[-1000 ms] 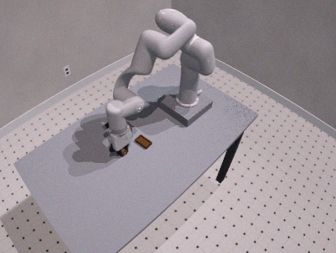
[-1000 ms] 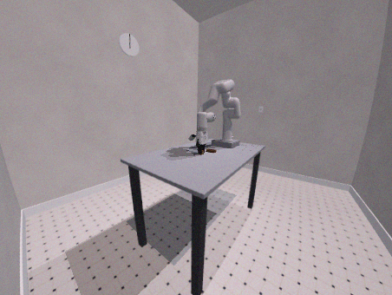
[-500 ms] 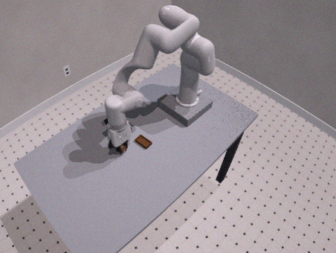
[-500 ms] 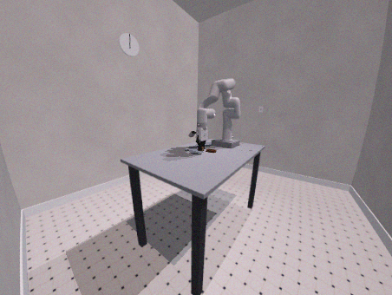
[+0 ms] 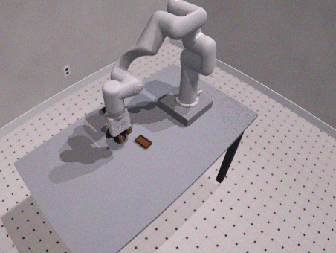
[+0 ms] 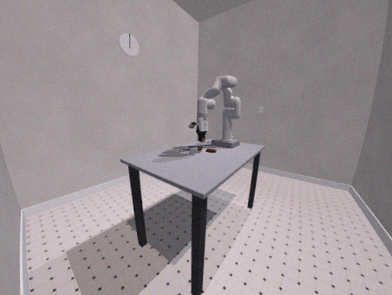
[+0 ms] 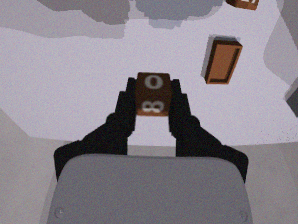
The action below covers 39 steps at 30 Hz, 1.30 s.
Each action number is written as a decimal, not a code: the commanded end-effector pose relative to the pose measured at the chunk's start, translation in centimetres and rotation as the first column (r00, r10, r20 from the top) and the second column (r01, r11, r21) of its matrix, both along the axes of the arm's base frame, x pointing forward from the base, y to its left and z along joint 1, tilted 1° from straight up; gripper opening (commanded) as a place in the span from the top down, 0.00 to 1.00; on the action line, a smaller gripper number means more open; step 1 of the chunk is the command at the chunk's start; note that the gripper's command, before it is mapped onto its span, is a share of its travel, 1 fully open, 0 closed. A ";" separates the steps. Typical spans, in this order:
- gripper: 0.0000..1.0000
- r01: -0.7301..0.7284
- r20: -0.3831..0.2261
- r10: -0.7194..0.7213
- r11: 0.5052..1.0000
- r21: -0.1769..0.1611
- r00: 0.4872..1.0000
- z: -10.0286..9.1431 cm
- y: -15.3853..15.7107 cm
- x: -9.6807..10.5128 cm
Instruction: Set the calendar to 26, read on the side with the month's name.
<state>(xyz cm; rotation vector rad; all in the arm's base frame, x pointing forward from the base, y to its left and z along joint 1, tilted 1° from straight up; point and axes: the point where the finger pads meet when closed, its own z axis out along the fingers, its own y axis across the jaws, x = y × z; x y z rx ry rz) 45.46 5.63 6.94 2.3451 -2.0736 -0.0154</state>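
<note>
At the centre of the wrist view, the end effector (image 5: 119, 138) (image 6: 201, 138) (image 7: 153, 90) pinches the 0-and-8 cube (image 5: 120, 139) (image 6: 201, 140) (image 7: 153, 95) by opposite sides, probably to carry or turn it; rightward, the empty tray (image 5: 143, 141) (image 6: 211, 151) (image 7: 223, 62) lies flat, presumably awaiting both, then the loose cube (image 5: 128, 130) (image 6: 199, 148) (image 7: 243, 4). The exterior view shows the held cube raised off the table (image 5: 149, 178) (image 6: 191, 171) (image 7: 75, 60); only the wrist view reads its digits.

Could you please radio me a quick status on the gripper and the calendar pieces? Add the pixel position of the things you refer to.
Gripper (image 5: 120, 138) (image 6: 201, 140) (image 7: 153, 90) shut on digit cube (image 7: 153, 89), raised off table. Tray (image 5: 143, 141) (image 6: 211, 151) (image 7: 223, 62) empty. Second cube (image 7: 243, 3) on table; nothing seen blocking tray.
</note>
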 end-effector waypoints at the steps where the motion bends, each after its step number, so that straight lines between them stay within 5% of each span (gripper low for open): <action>1: 0.73 0.000 0.003 0.000 1.000 0.000 1.000 0.3 0.0 0.1; 16: 0.73 -0.072 0.003 0.072 0.997 0.001 0.997 0.3 0.4 -0.2; 20: 0.73 -0.193 0.003 0.193 0.981 0.002 0.981 0.4 0.9 -0.6; 34: 0.73 -0.547 0.004 0.547 0.837 0.006 0.837 0.5 2.6 -2.1; 39: 0.73 -0.706 0.005 0.706 0.708 0.008 0.709 0.6 3.5 -2.9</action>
